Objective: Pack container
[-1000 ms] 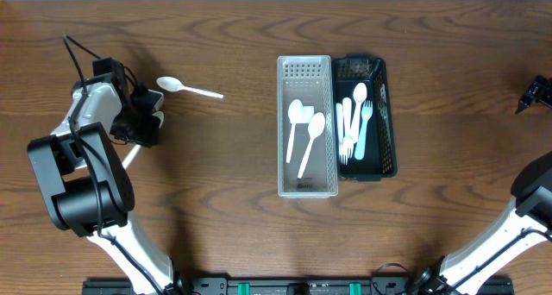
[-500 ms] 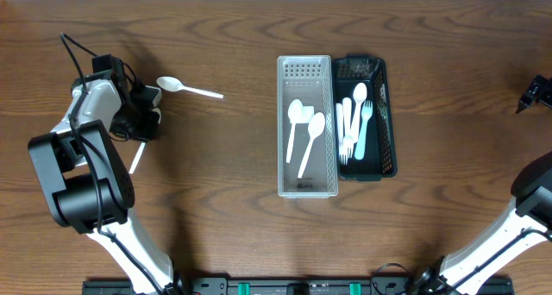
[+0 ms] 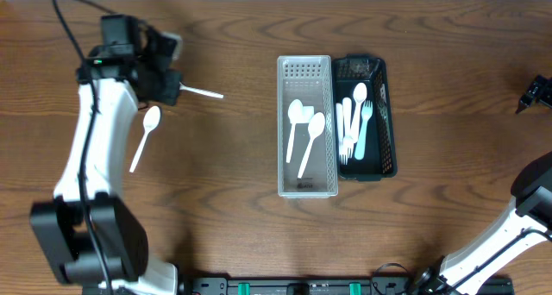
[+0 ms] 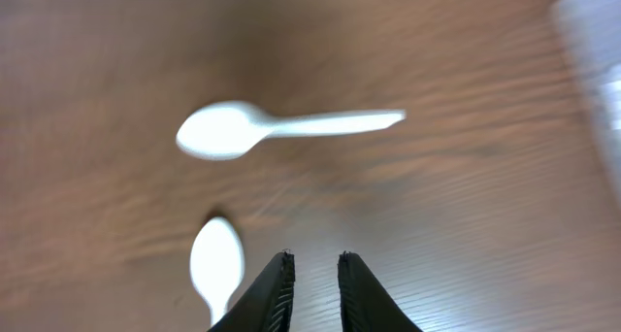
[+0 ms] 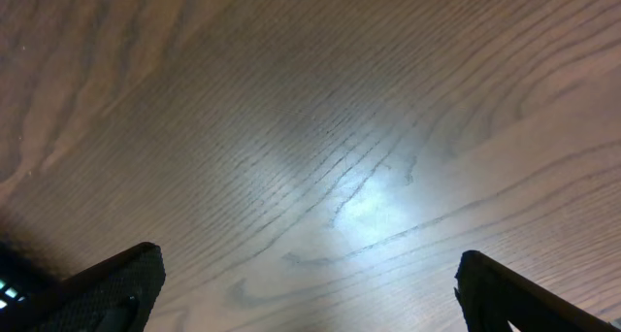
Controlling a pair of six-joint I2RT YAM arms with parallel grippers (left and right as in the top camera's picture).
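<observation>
Overhead: left gripper sits at the upper left of the table, over the bowl end of the upper spoon; only that spoon's handle shows, pointing right toward the trays. Lower spoon lies loose on the wood just below the gripper, bowl up, handle angled down-left, apart from it. Clear tray is mid-table with two white spoons inside. Black basket touches its right side and holds white forks plus a pale spoon. Right gripper is parked at the far right edge, well away from everything. Left wrist, blurred: upper spoon lies flat across the frame ahead of the fingertips, bowl left, handle right, not touched. Lower spoon's bowl shows at bottom left, beside the left finger. Claw is clenched to a thin slit with nothing in it. A pale edge at top right may be the tray, can't tell. Right wrist: bare wood below, dark basket's edge at lower left, fingers spread wide to opposite corners of the frame, claw released and empty.
</observation>
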